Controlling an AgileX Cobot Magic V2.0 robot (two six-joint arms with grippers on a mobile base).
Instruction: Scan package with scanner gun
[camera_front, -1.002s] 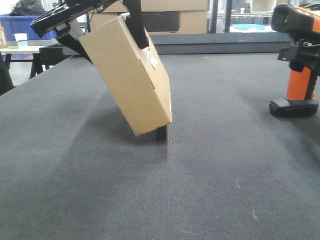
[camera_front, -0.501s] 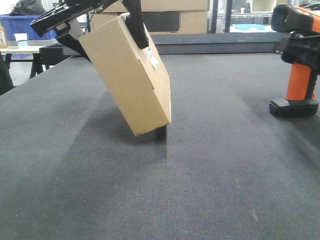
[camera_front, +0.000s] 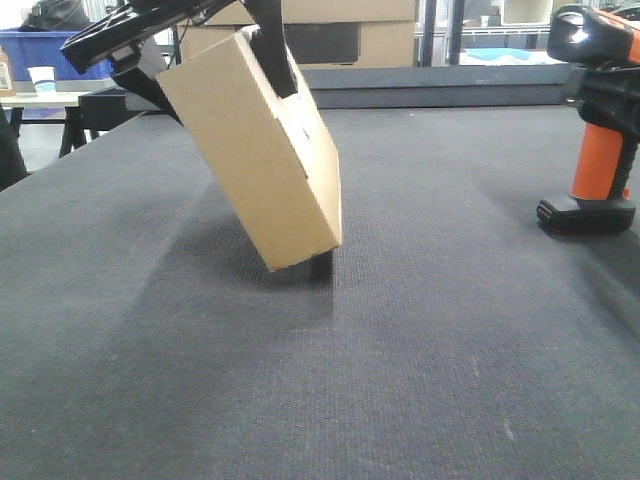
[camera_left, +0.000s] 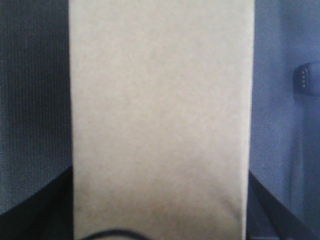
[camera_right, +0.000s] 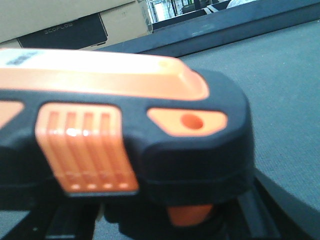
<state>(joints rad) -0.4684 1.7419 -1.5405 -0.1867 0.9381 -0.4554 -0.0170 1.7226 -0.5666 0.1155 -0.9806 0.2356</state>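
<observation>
The package (camera_front: 250, 150), a plain tan cardboard box, hangs tilted with its lowest corner just above the dark table (camera_front: 400, 350). A small white label (camera_front: 304, 122) shows on its narrow right face. My left gripper (camera_front: 210, 65) is shut on the package's upper end, one black finger (camera_front: 275, 55) across the front. The package (camera_left: 160, 110) fills the left wrist view, with dark fingers (camera_left: 55, 205) at both lower sides. The scanner gun (camera_front: 600, 150) stands upright at the right edge. My right gripper (camera_front: 605, 100) is shut on its neck under the black head. Its head (camera_right: 125, 115) fills the right wrist view.
A larger cardboard box with a dark panel (camera_front: 320, 40) stands behind the table's raised far rim (camera_front: 450, 85). A blue bin (camera_front: 30, 50) and a white cup (camera_front: 42, 78) sit on a bench at the back left.
The right gripper has drawn in around the scanner gun's neck, and the gun's head has shifted slightly to the right. The package and left gripper have held still.
</observation>
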